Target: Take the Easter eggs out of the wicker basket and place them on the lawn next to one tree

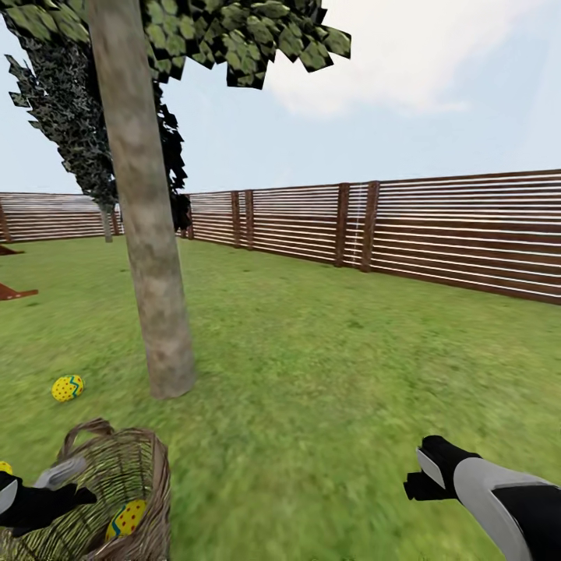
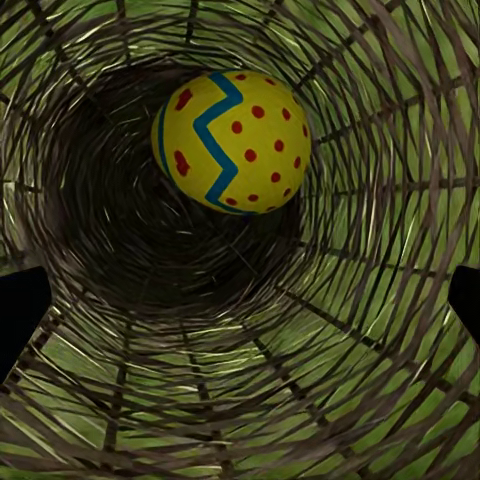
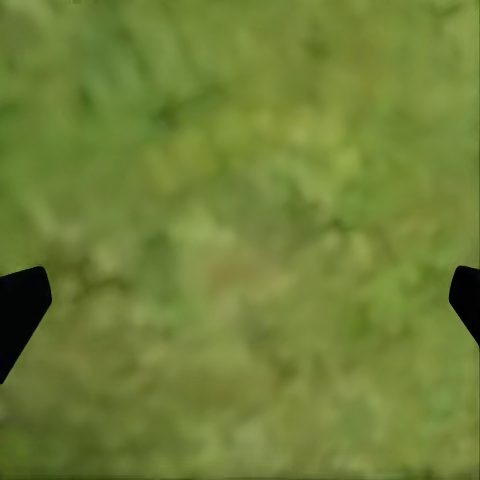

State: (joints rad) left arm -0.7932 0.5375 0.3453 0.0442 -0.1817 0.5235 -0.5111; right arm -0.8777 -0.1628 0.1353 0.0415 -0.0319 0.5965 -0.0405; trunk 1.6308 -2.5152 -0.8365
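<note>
Nearest of all, the left gripper point(image 1: 47, 487) hangs at the mouth of the wicker basket point(image 1: 144, 475), on the side of the basket away from the tree; in the left wrist view its two dark fingertips point(image 2: 22, 310) stand far apart at the picture's edges with nothing between them, so it is spread wide and holds nothing. Deep inside the woven wall point(image 2: 380, 330), one Easter egg point(image 2: 231, 141) lies against the basket's side near its floor, yellow with red dots and a blue zigzag band; the head view shows the same egg point(image 1: 126, 520) through the basket's opening. A sliver of yellow point(image 1: 5, 467) touches the picture's edge just beside the left gripper, too little to tell what it is. On the other side of the basket, well apart from it, the right gripper point(image 1: 425, 475) hangs over bare lawn point(image 3: 240, 220), its fingertips point(image 3: 20, 305) likewise wide apart and empty. Beyond the basket, a second egg point(image 1: 68, 387) rests on the grass near the foot of the tree point(image 1: 148, 234), whose grey-brown trunk rises to a leafy canopy. Behind the tree stand a dark conical tree point(image 1: 70, 117) and the slatted wooden fence point(image 1: 460, 234).
</note>
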